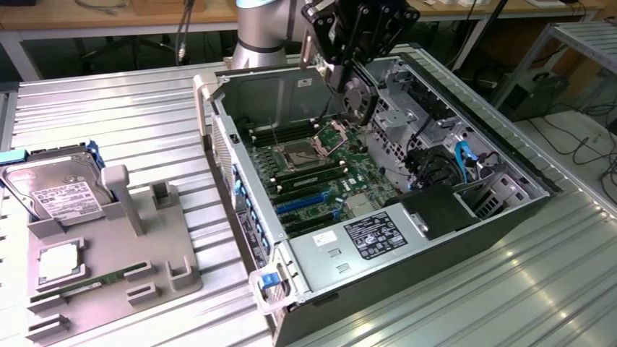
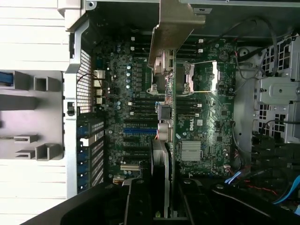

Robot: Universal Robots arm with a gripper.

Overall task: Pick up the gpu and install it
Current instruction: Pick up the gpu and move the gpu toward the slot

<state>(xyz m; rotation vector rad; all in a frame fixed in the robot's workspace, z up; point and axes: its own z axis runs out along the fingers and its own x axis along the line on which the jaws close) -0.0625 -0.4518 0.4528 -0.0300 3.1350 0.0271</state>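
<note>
Clenched on the gpu (image 1: 355, 97), my pincer (image 1: 345, 71) hangs over the open computer case (image 1: 253, 108), with the card on edge above the motherboard (image 1: 318, 173) and not seated in any slot. At the exterior view's left, on the ribbed metal table (image 1: 115, 123), I see a grey holder (image 1: 144, 253) carrying a hard drive (image 1: 58, 191), a square silver chip (image 1: 60, 262) and a green memory stick (image 1: 92, 283). Further right the case lies open, with blue slots (image 1: 299, 202) below the held card. Then come a labelled silver box (image 1: 376, 235) and a blue cable (image 1: 461, 159). From the wrist view the card runs edge-on from the pincer to its silver bracket (image 2: 173, 28).
</note>
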